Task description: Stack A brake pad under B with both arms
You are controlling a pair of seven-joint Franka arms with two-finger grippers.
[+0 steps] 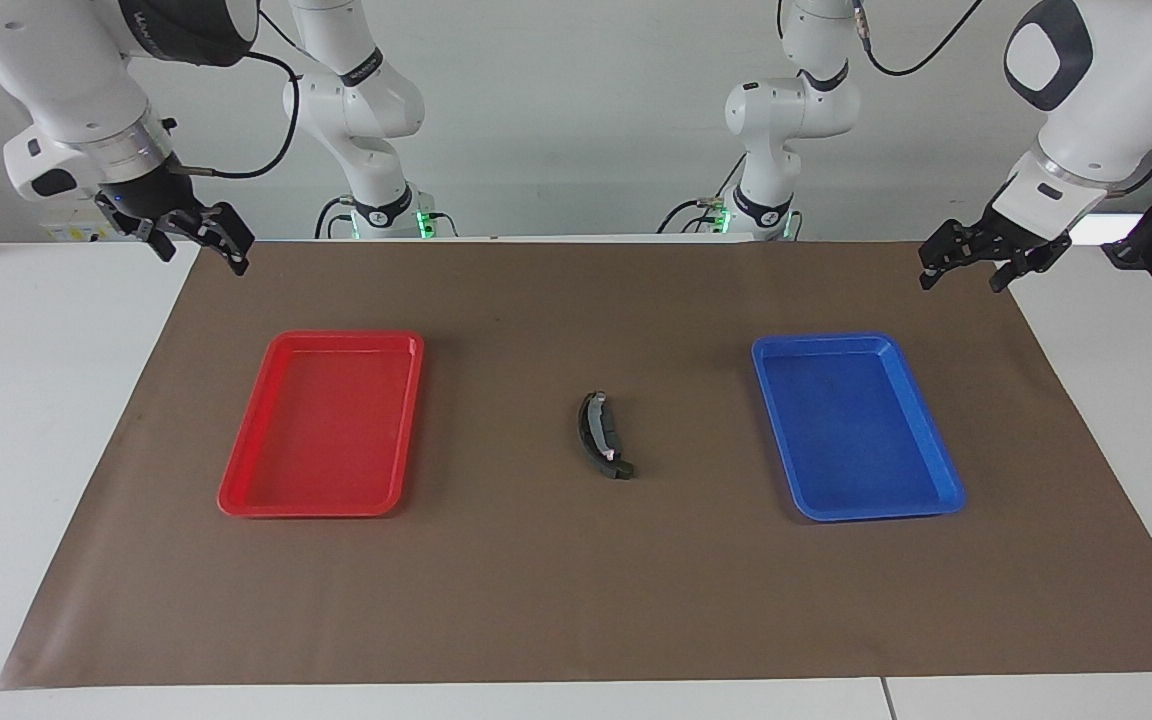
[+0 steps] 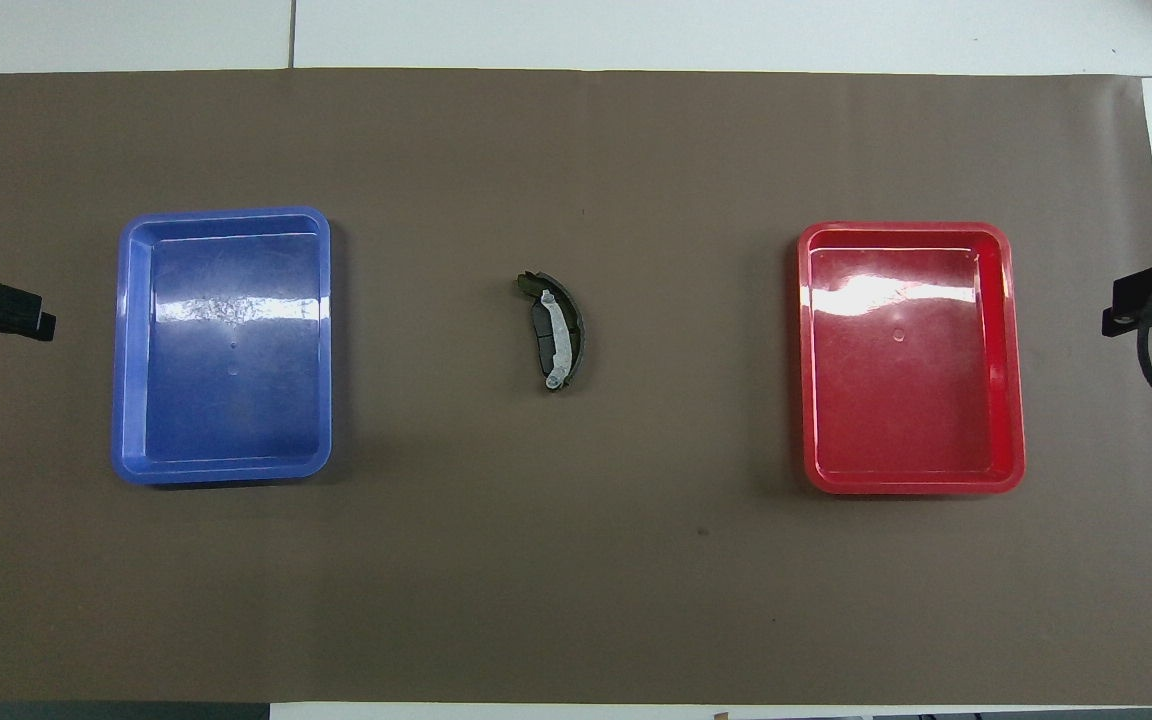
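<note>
A pad (image 2: 543, 335) and B (image 2: 570, 325) lie together mid-table between blue tray (image 1: 948, 470) and red tray (image 1: 236, 480) — which is on top, unclear; left gripper (image 1: 966, 265) and right gripper (image 1: 198, 240) wait, jaws open; risk: regrasping one piece drags its neighbour.

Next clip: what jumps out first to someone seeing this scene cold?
Two bright trays on the brown mat: a red tray toward the right arm's end and a blue tray toward the left arm's end, neither holding anything. Between them lie the brake pieces together, the curved B with the short A brake pad against it. The left pincer and right pincer hang over the mat's two short ends.
</note>
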